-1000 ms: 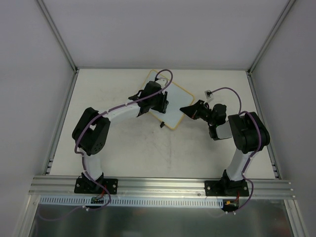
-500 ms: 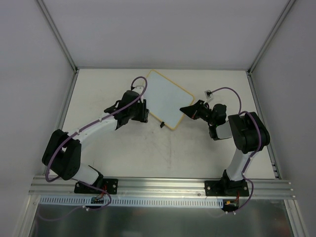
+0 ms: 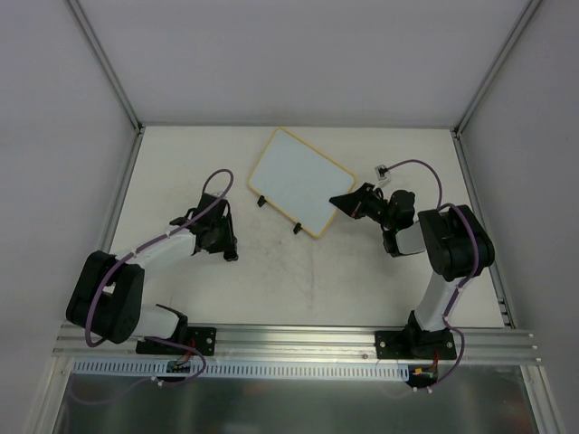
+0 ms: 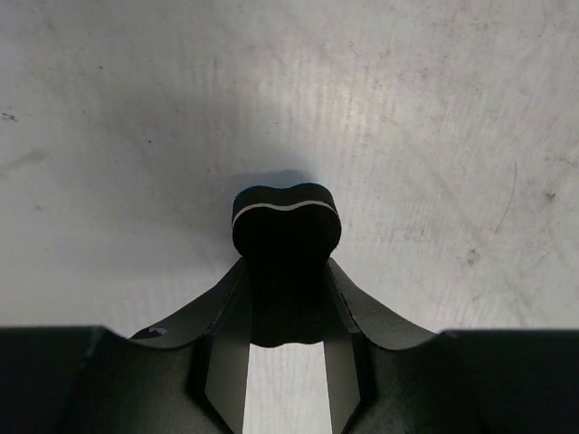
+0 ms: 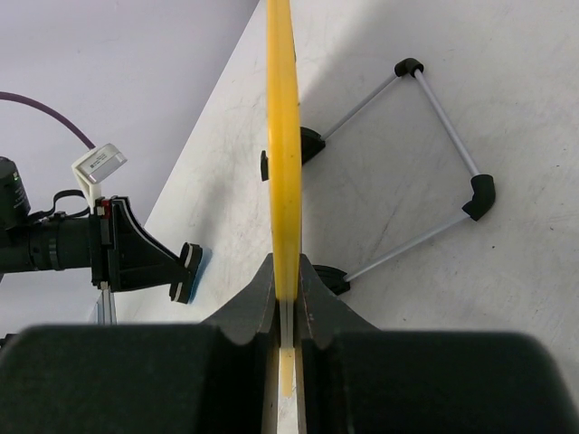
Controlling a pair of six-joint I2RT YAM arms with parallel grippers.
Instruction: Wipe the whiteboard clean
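The whiteboard [image 3: 298,179] stands tilted at the table's back middle, white with a yellow-tan frame and two black feet, and no marks show on its face. My right gripper [image 3: 344,201] is shut on its right edge. The right wrist view shows that yellow edge [image 5: 282,136] pinched between the right gripper's [image 5: 287,285] fingers. My left gripper [image 3: 226,248] sits low over the table, to the left of the board and nearer, apart from it. In the left wrist view the left gripper [image 4: 286,280] is shut on a small black eraser block [image 4: 286,224] with a thin white line.
A wire stand with black corner caps [image 5: 434,99] props the board from behind. A white camera sits on the right arm's wrist, at the end of its purple cable. Grey walls close in the table on three sides, and an aluminium rail [image 3: 298,339] runs along the near edge.
My left arm has pulled back from the board's face to the near left, carrying the eraser. The board's surface is now uncovered. The right arm has not moved.
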